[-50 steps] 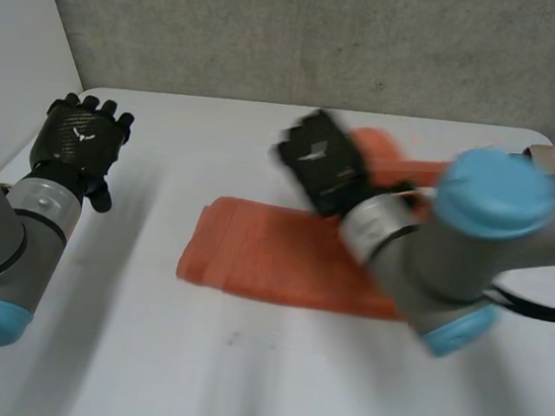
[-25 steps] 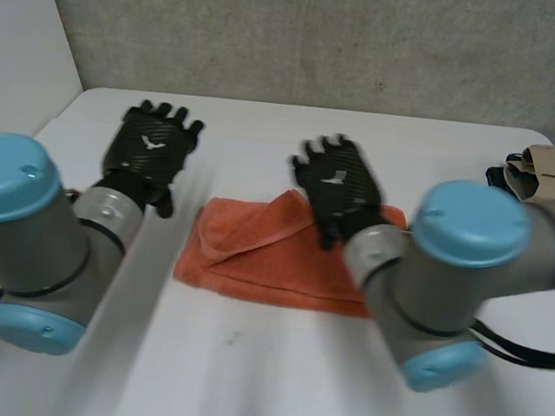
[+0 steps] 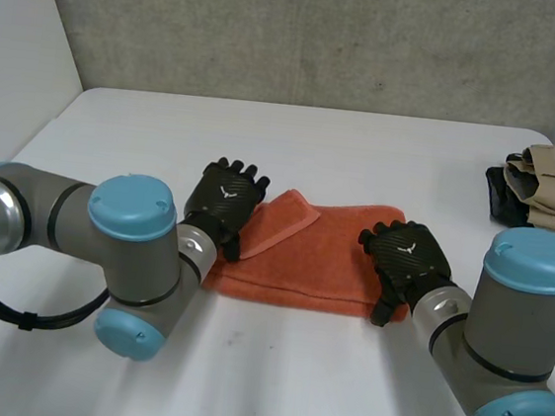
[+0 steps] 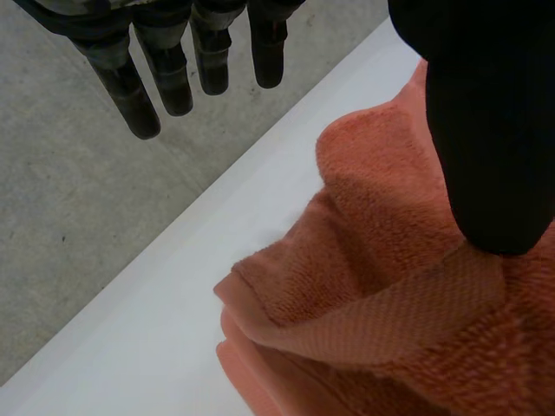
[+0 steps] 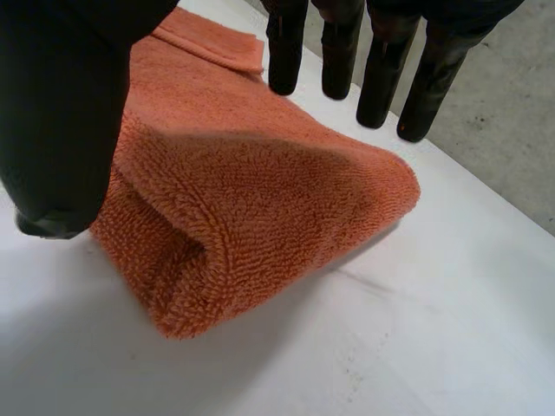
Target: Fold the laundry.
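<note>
Left hand (image 3: 223, 198) over left end of orange towel (image 3: 326, 263), fingers straight, thumb above turned-over flap, nothing gripped. Right hand (image 3: 406, 263) over towel's right end, fingers straight, thumb beside rounded fold, nothing gripped. White table (image 3: 270, 376) beneath towel. Towel folded into long strip, several layers showing at left end. Beige and dark clothes pile (image 3: 549, 177) well right of towel.
</note>
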